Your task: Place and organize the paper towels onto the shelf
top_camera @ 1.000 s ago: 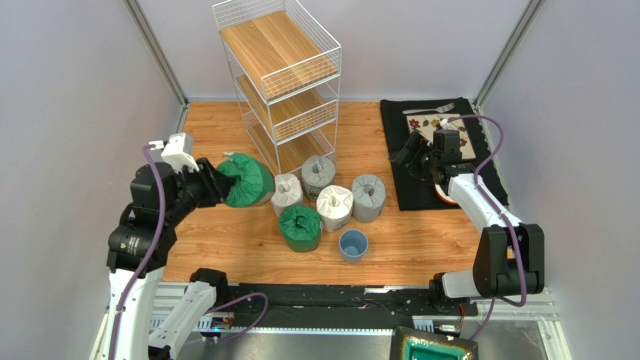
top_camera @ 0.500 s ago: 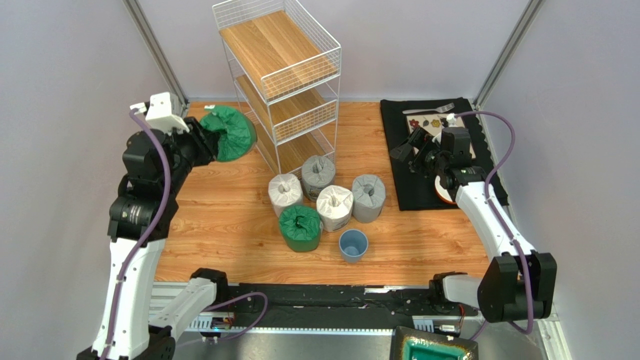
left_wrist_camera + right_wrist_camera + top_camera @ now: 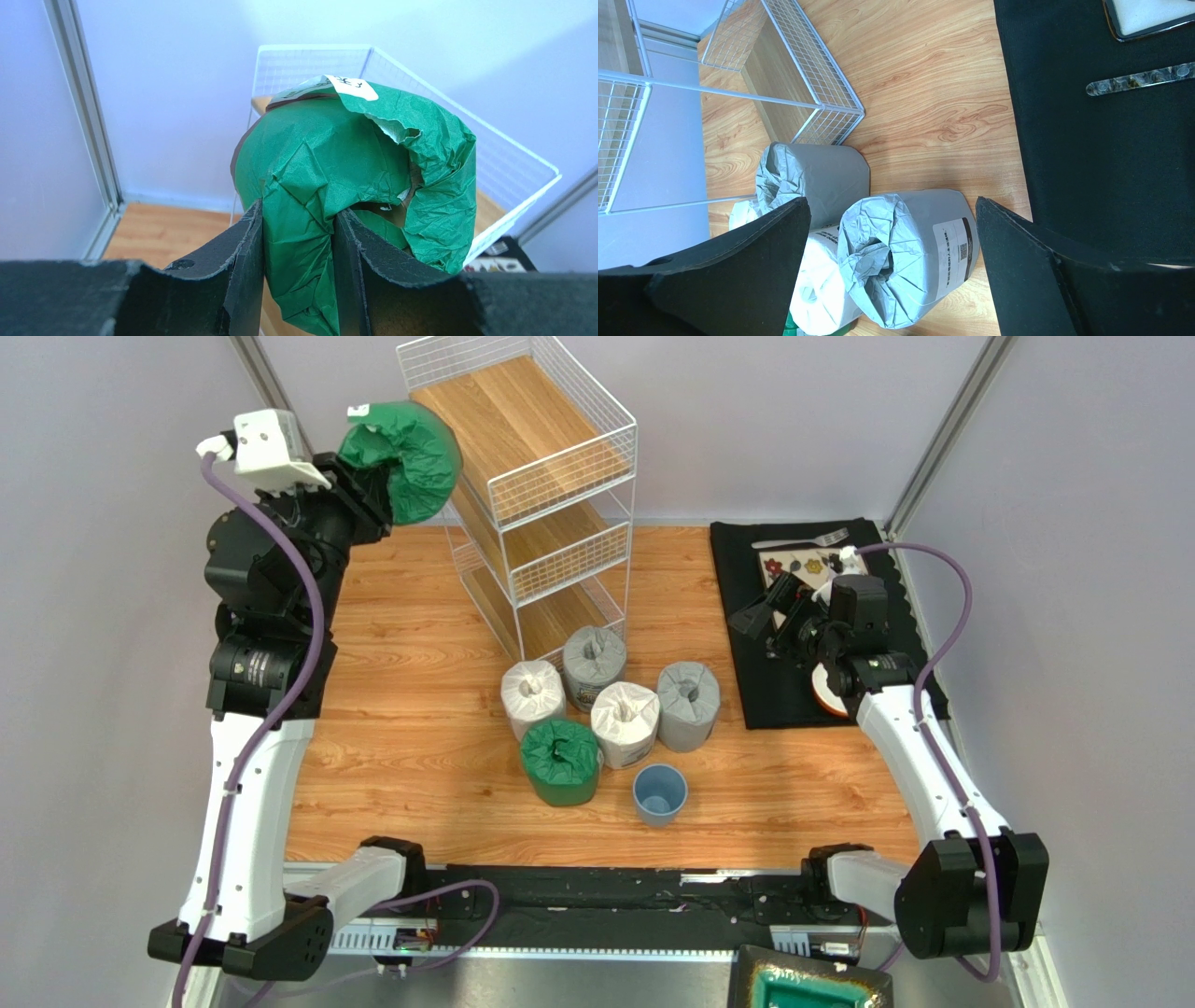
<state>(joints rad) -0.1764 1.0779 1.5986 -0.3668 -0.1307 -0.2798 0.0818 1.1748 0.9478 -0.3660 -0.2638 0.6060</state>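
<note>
- The left claw (image 3: 369,482) (image 3: 298,227) is closed to a narrow gap on a green roll (image 3: 407,459) (image 3: 337,161). Its two flat black fingers (image 3: 246,245) pinch a fold of the crinkled wrapper.
- This roll is short and fat, its matte green paper creased and gathered at one end, with a small white sticker on the rim.
- It hangs high in the air at the left edge of the shelf's (image 3: 526,469) (image 3: 491,161) top tier. Whether it touches the wire cannot be told.
- The shelf is a tall rack of thin white wire grid with three slanted planks of pale, striped wood.
- The right claw (image 3: 767,620) (image 3: 892,203) is spread wide and holds nothing. It hovers over the left edge of a black mat (image 3: 758,693) (image 3: 1074,140).
- Five rolls stand bunched on the wood-grain table (image 3: 407,700), just in front of the shelf's foot:
  - the other green roll (image 3: 561,760), nearest the arms
  - the left white roll (image 3: 532,697)
  - the right white roll (image 3: 624,723) (image 3: 822,294)
  - the back grey roll (image 3: 595,662) (image 3: 815,178)
  - the right grey roll (image 3: 687,703) (image 3: 913,259), smooth-sided with a puckered top and a printed label
- A small round blue cup (image 3: 659,793) stands just beside the other green roll.
</note>
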